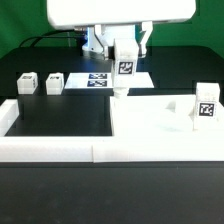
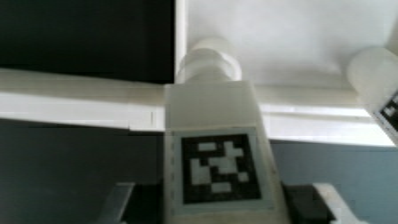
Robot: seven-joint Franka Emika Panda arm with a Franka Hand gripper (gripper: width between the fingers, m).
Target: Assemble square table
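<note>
At upper centre of the exterior frame, the gripper (image 1: 126,55) is clamped on a table leg (image 1: 127,68). Jaws are narrow, about mid-travel, pinching the leg's upper end. In the wrist view the leg fills the gap between both fingers (image 2: 139,208), tag facing the camera.

The held leg hangs roughly upright, lower end leaning slightly toward the exterior view's left. Its tip lines up with the near-left corner of the square tabletop (image 1: 155,122). Touching or some way above, can't tell. The wrist view shows the rounded tip over the slab's edge.

Arm pose: it reaches down from the top of the frame, hand pointing at the table, wrist over that corner.

Surroundings, near to far:
- The border wall (image 1: 60,150) runs along the lower edge of the frame and turns up the left side.
- The tabletop lies flat at centre right, against the wall's front run.
- A second leg (image 1: 205,108) stands upright on the tabletop at the right of the frame, tag toward the camera, well apart from the gripper.
- Two loose legs (image 1: 27,82) (image 1: 53,82) sit side by side on the dark table at upper left, clear of the arm.
- The marker board (image 1: 100,80) lies flat just behind the held leg, left of it.

Nothing stands between the held leg's tip and the corner.
</note>
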